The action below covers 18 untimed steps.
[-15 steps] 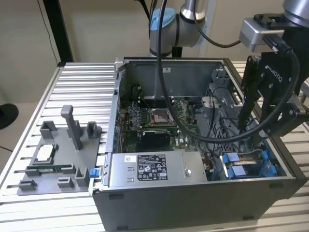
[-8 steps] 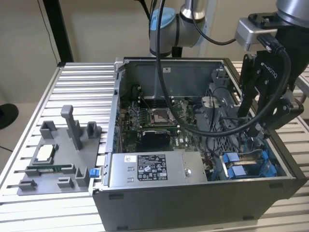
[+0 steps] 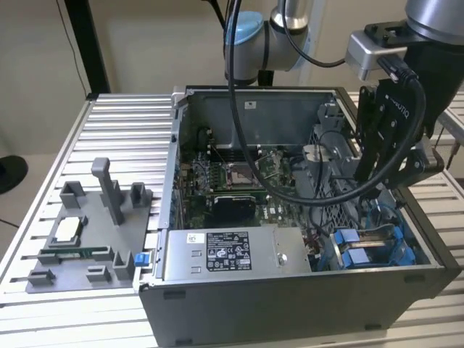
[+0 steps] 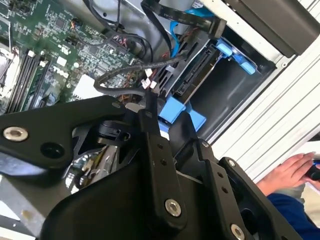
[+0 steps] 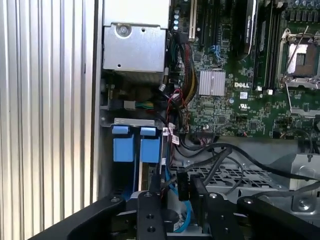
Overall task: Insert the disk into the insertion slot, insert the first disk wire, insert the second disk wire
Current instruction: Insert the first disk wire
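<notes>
My black gripper (image 3: 380,177) hangs over the front corner of the open computer case, on the exterior view's right, fingers apart. Below it lies the insertion slot (image 5: 131,172), marked by two bright blue tabs (image 5: 123,146). In the second wrist view the disk (image 4: 196,72) sits in the slot in its blue carrier (image 4: 181,114), dark connector edge facing up. A black plug on a black wire (image 5: 183,184) stands between the fingers (image 5: 150,202) without visibly touching them. A flat black wire with a wide plug (image 4: 212,24) hangs loose above the disk.
The grey labelled power-supply box (image 3: 232,254) lies beside the slot. Motherboard (image 5: 250,95) and a perforated metal cage (image 5: 235,175) are draped with black cables. A grey fixture (image 3: 90,232) with parts stands on the slatted table at the exterior view's left. A person's hand (image 4: 290,172) rests beside the case.
</notes>
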Each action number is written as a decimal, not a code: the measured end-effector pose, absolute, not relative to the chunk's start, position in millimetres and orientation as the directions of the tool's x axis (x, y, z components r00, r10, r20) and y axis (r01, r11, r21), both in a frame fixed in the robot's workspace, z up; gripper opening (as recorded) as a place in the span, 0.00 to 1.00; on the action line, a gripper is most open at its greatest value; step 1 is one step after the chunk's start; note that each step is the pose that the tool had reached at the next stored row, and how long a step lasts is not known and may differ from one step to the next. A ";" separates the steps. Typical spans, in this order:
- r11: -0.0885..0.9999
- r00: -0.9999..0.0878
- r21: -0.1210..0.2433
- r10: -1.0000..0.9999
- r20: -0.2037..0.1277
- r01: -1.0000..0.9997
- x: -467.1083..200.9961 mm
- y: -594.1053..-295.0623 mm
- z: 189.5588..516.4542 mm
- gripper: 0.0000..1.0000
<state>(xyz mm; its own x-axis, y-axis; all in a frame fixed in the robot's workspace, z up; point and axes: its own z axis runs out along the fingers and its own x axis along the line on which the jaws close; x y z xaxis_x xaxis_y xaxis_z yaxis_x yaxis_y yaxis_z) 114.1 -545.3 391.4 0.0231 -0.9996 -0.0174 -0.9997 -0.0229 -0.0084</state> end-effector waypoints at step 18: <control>-0.101 0.103 -0.057 -0.994 -0.037 -0.993 110.1 -544.3 388.4 1.00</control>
<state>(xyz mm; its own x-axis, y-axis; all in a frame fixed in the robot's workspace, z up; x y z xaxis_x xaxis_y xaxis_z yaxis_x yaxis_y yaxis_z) 110.1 -544.3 388.4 0.1028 -0.9940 -0.0370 -0.9933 -0.1006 -0.0572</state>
